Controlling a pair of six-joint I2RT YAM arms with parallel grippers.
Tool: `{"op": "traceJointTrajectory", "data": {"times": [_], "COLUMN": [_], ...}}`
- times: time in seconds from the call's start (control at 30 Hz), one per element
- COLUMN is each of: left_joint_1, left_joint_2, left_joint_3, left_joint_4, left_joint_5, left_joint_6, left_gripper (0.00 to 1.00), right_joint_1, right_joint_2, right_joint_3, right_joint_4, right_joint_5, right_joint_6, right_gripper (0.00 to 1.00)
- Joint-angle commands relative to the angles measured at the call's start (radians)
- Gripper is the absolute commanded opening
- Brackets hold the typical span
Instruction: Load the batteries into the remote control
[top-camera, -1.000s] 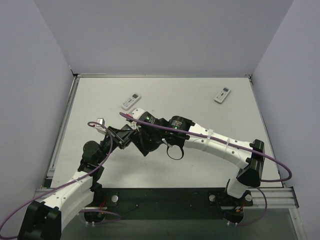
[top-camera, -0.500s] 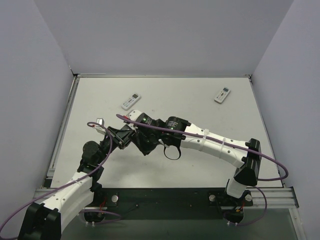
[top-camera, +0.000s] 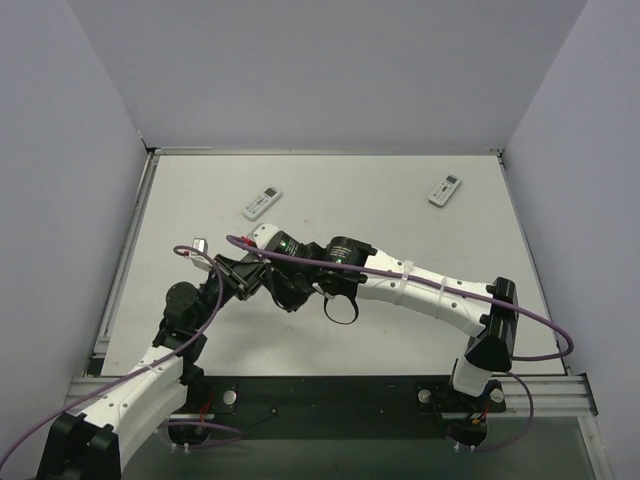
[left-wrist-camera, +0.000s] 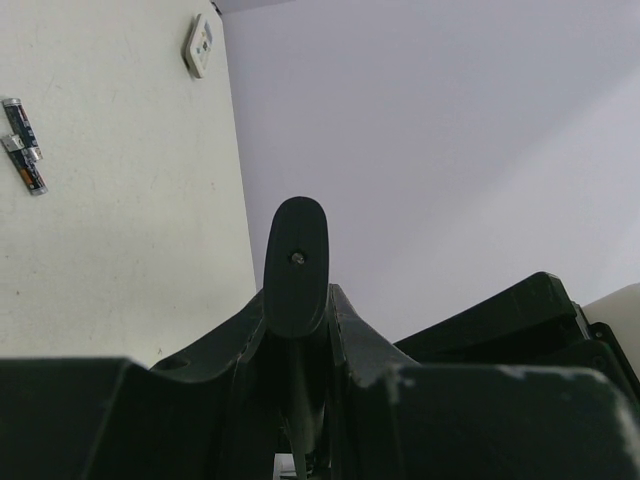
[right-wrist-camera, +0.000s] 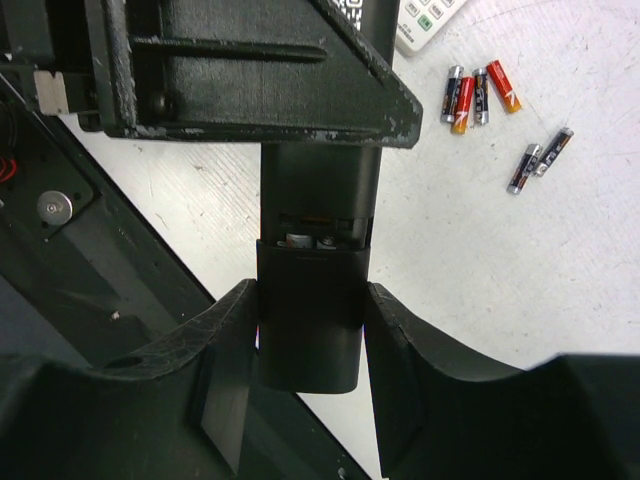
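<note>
A black remote control (right-wrist-camera: 318, 190) hangs above the table between both arms. My left gripper (left-wrist-camera: 300, 300) is shut on its upper part, and its rounded end (left-wrist-camera: 297, 250) pokes out past the fingers. My right gripper (right-wrist-camera: 312, 300) is shut on the lower end, one finger against each side of the black cover piece (right-wrist-camera: 310, 330). A narrow gap (right-wrist-camera: 315, 238) above that piece shows silver metal inside. Several red-and-black and grey batteries (right-wrist-camera: 480, 92) lie loose on the table, with two more (right-wrist-camera: 540, 158) beside them. In the top view the grippers (top-camera: 262, 275) meet left of centre.
A white remote (top-camera: 262, 202) lies at the back left of the table and another white remote (top-camera: 444, 190) at the back right. Two batteries (left-wrist-camera: 22, 145) also show in the left wrist view. Grey walls stand on three sides.
My right gripper's fingers have closed in on the remote's lower end. The right arm has slid a little to the left, and the left arm has barely moved.
</note>
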Motion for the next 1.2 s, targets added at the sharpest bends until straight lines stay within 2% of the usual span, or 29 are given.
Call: {"op": "traceJointTrajectory", "data": {"times": [0.0,0.2,0.47,1.17], "left_joint_1": [-0.017,-0.024,-0.037,-0.04], "left_joint_2": [-0.041,-0.089,-0.101,-0.127], "left_joint_3": [0.059,0.067,0.056,0.047], "left_joint_4": [-0.038,-0.082,-0.042,-0.016], "left_joint_5": [-0.047,-0.086,-0.096,-0.074], "left_joint_6": [0.024,0.018,-0.029,-0.12], "left_gripper": [0.0,0.0,0.0,0.0], "right_joint_1": [0.013,0.013,0.012,-0.017], "right_joint_2": [0.03,0.046,0.052,0.029], "right_joint_3": [0.054,0.057,0.05,-0.009], "right_joint_4": [-0.033,-0.033,-0.017,0.019], "right_joint_5": [0.055,0.061,0.045,0.03], "right_joint_6": [0.015,0.024,0.041,-0.051], "right_gripper": [0.34,0.36,0.4,0.43]}}
